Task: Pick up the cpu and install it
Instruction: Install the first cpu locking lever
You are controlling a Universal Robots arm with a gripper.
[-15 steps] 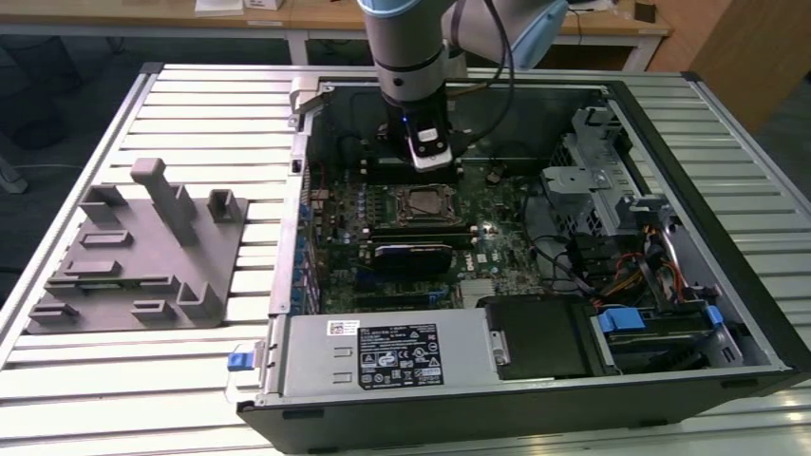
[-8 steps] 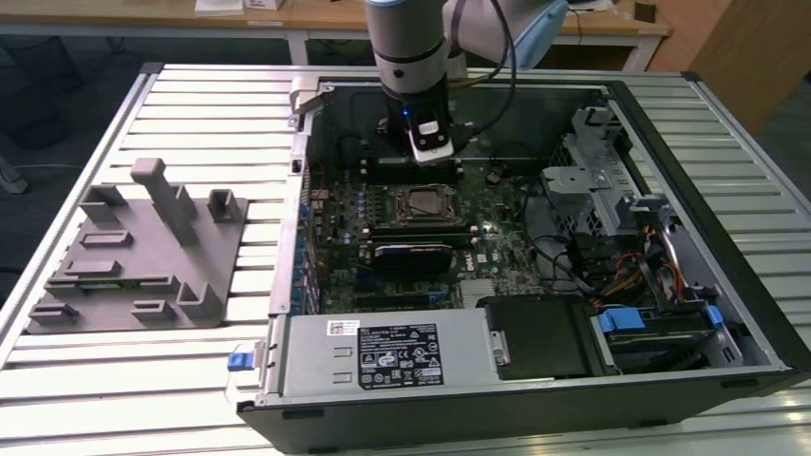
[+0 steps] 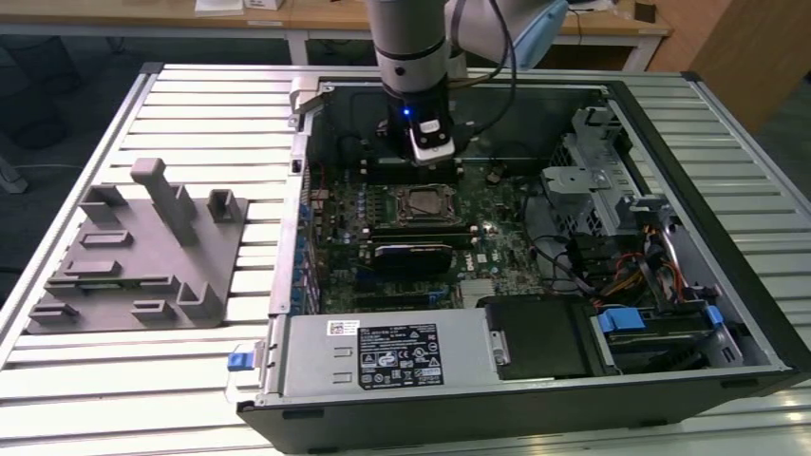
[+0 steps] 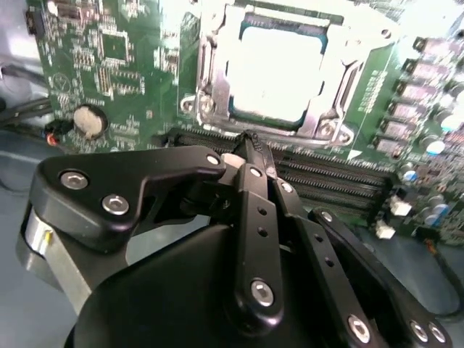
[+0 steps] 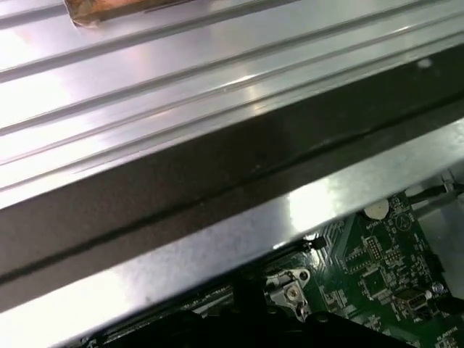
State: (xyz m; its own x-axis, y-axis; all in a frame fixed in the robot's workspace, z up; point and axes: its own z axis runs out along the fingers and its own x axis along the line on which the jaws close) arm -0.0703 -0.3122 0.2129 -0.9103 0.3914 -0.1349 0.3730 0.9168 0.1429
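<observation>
Item: cpu (image 4: 274,72), seated in the motherboard (image 4: 109,65) socket, frame closed, I judge. My hand (image 4: 250,145), just beside socket: fingers together, holding nothing.

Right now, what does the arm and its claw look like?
Silver-grey cylindrical arm with a black wrist section, a small blue light and a white block below it. A black cable loops off beside it. In the second wrist view the claw is matte black: flat linkage bars joined by silver screws.
</observation>
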